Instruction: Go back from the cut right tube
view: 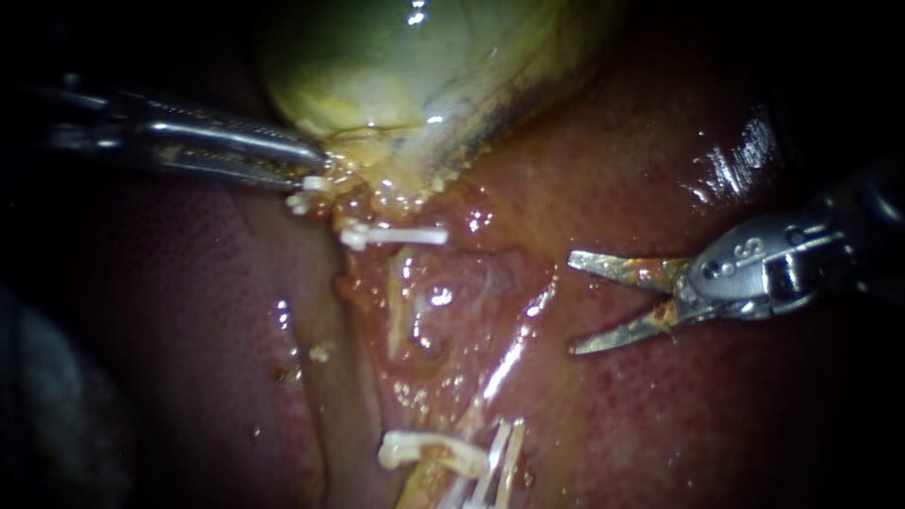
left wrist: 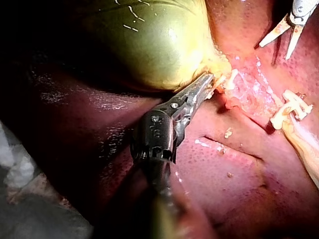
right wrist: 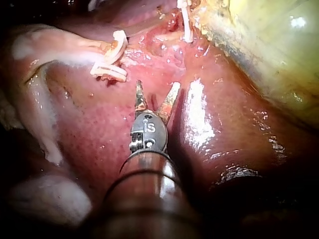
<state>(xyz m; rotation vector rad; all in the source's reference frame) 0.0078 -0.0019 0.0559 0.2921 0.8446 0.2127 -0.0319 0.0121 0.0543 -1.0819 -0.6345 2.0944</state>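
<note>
Right tool (view: 571,303) has its jaws wide open, holding nothing, over the liver (view: 660,424), near the cut tube's clips (view: 495,457). Left tool (view: 316,176) is closed on the gallbladder (view: 396,66) neck. The stump looks soft, slick and tearable, so don't grab it, just back off.

In the endoscope view the gallbladder (view: 396,66) lay above the liver (view: 679,415), the left instrument (view: 316,170) at its lower edge beside a clip (view: 396,234), the right instrument (view: 571,303) well to the clip's right.

The only marks I can see are a few small ones stamped on both my instruments, on the metal joint just behind their jaws. Nothing else around them has words, labels or numbers.
</note>
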